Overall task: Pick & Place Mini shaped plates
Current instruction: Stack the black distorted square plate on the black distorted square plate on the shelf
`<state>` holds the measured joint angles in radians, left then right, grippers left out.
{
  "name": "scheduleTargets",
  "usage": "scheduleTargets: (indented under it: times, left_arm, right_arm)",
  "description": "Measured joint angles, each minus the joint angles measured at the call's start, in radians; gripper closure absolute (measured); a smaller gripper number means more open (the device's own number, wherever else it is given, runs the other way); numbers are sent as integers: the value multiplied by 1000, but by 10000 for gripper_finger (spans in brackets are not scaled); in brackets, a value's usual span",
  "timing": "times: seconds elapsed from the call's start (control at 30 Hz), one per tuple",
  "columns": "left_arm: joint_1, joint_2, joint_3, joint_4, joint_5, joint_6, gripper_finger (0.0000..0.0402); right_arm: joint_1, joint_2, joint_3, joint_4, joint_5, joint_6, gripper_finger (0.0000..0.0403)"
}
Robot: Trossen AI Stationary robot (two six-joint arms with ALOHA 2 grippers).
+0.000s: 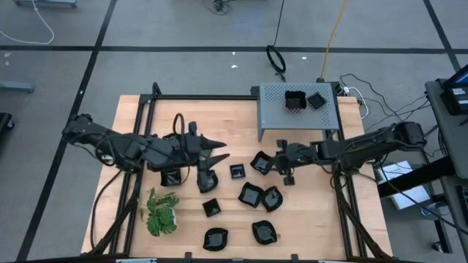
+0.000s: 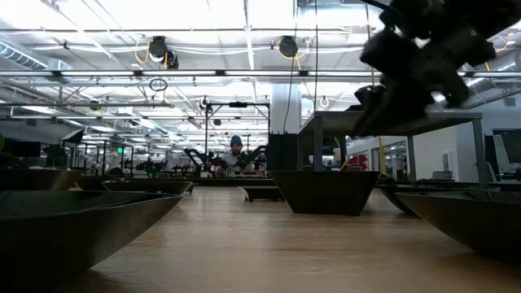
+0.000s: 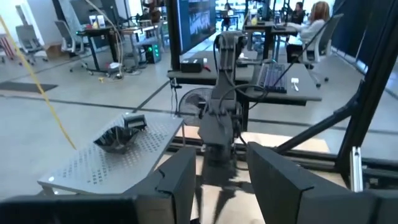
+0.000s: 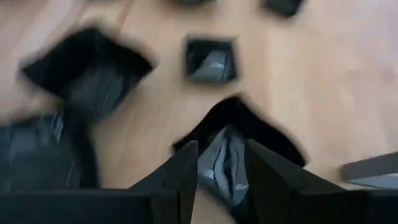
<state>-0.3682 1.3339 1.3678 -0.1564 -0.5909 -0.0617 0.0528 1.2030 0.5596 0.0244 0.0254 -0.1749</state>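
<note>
Several tiny black glossy plates lie on the wooden table, among them a square one [image 1: 237, 171] and a wavy one [image 1: 261, 162]. Two more plates [image 1: 294, 100] rest on the grey perforated box [image 1: 298, 117]. My right gripper [image 1: 272, 159] hovers open at the wavy plate, whose glossy hollow shows between its fingers in the right wrist view [image 4: 221, 155]. I cannot tell whether the fingers touch it. My left gripper [image 1: 223, 151] is open and empty above the table, left of the middle, pointing at the right arm [image 3: 217, 106].
A green leafy plant [image 1: 162, 213] lies near the table's front left. The grey box stands at the far edge, right of the middle. More plates [image 1: 251, 193] lie scattered across the table's middle and near side. Black frame rails [image 1: 344, 197] run along the table's sides.
</note>
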Motion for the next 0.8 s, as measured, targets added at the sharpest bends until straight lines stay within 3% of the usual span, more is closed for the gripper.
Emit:
scheduleTargets:
  times: [0.27,0.8]
  left_arm:
    - [-7,0,0,-54,25,31,252]
    - [-7,1,0,-109,25,-4,252]
  right_arm:
    - [63,48,-13,10,11,-200,281]
    - [81,287,-12,92,217,-486,282]
